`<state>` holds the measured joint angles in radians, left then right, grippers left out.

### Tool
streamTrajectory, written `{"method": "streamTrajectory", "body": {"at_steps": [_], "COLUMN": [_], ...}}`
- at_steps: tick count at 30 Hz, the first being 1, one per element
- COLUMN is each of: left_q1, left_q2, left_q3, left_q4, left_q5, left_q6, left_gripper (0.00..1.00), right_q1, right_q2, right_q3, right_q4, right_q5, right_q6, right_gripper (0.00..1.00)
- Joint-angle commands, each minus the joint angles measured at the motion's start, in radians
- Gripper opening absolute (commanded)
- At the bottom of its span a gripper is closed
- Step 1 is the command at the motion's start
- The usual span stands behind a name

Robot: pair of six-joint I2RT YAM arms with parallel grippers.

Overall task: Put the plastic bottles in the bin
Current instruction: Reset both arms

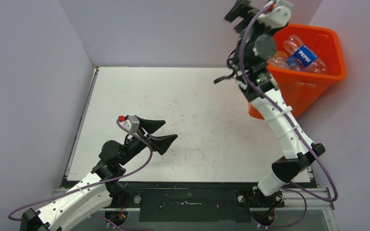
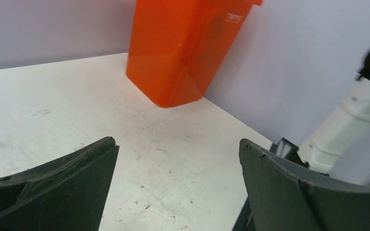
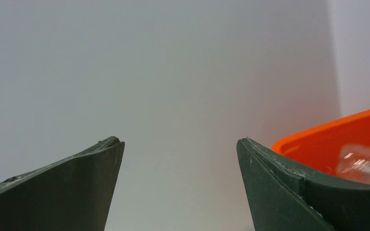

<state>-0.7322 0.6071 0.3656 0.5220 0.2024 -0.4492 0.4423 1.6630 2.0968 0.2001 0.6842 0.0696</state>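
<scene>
Nearest to me, the left end effector is held well above the near-left part of the bench, jaws spread wide with nothing between them. In its own wrist view it points across the scuffed white surface toward the bin. I read that as a move still under way, kept well apart from the other arm.

Further out, the right arm rises from the near right corner and stretches steeply up along the right edge, so its wrist clears the thick rim. The orange bin stands at the far right corner, close to the side wall, where that arm can reach over the mouth without crossing the bench.

Every one of the plastic bottles I can find lies inside the bin, heaped close to the rim. The top one is clear and carries a blue label reading "PEPSI". There is small white lettering on the bin's outer wall, but I can't make it out in either view.

Farthest off, the right end effector is held high beside the bin's near-left rim, aimed at the back wall. Its jaws are apart and hold nothing. The right wrist view shows only bare wall between its fingers, with the bin's edge and a blurred bottle low on the right. Judging by that, the sorting looks close to done.
</scene>
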Motion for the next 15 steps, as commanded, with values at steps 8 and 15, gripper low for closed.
{"method": "streamTrajectory", "body": {"at_steps": [8, 15], "left_q1": [-0.017, -0.017], "left_q2": [-0.095, -0.017], "left_q3": [0.079, 0.126], "left_q4": [-0.266, -0.4], "left_q5": [-0.539, -0.899], "left_q6": [0.118, 0.065], "left_gripper": [0.96, 0.96], "right_q1": [0.42, 0.466], "right_q2": [-0.4, -0.474], "right_q3": [-0.633, -0.887], "right_q4": [0.017, -0.122], "right_q5": [0.033, -0.061], "right_q6": [0.023, 0.232], "right_gripper": [0.9, 0.9]}}
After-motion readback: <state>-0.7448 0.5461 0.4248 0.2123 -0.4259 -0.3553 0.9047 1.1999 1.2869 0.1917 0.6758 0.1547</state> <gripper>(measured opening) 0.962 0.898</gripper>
